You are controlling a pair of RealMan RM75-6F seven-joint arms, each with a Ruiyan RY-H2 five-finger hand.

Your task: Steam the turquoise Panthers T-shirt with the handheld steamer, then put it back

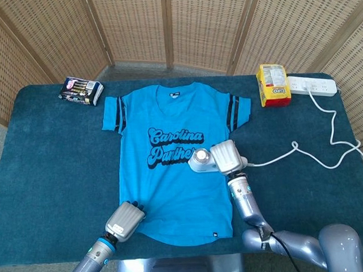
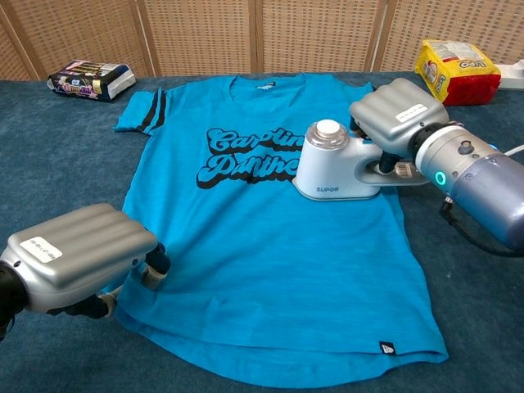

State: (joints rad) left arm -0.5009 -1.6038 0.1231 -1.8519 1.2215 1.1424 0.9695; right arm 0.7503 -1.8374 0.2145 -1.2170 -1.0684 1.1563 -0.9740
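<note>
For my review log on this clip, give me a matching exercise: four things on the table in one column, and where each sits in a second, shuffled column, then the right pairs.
Things:
1. handheld steamer
2. yellow snack pack
3. dark snack pack
4. left robot hand

Places:
A. far left of the table, beyond the shirt's sleeve
B. at the near left hem of the T-shirt
C. on the shirt beside the end of the lettering, held by the right robot hand
D. far right, next to the white power strip

Pairs: 1-C, 2-D, 3-A, 4-B
</note>
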